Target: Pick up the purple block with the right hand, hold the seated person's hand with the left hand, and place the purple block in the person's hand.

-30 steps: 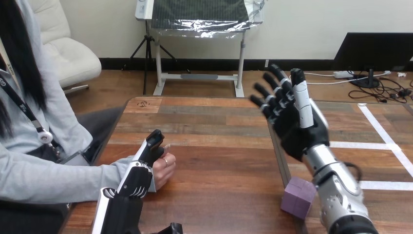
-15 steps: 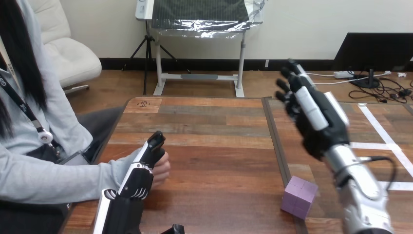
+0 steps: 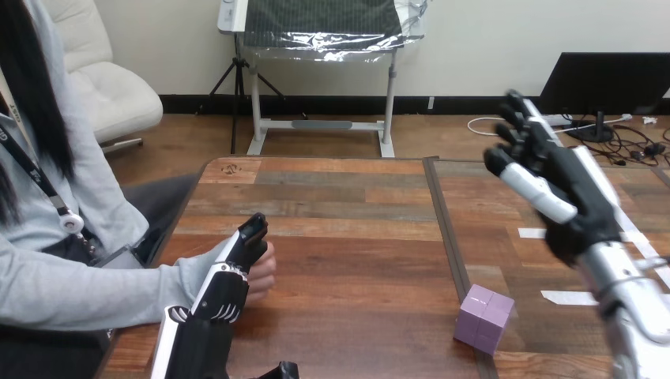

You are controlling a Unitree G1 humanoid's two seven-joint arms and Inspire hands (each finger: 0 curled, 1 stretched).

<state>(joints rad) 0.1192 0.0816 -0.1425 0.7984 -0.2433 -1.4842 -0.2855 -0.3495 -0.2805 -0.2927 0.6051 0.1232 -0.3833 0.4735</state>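
My right hand [image 3: 565,189] hangs high over the right side, fingers spread wide, holding nothing. The small purple cube block [image 3: 483,317] sits on the brown wooden plank table [image 3: 355,237], below that hand and well apart. My left hand [image 3: 225,284] hangs in front of the person's hand [image 3: 265,268]; whether it grips, I cannot tell.

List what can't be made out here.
- Person's hand: mostly hidden behind the left hand, head view; whether it is held cannot be told.
- Block: far faces and underside hidden by itself, head view.
- Left arm: cut off by the bottom edge, head view.
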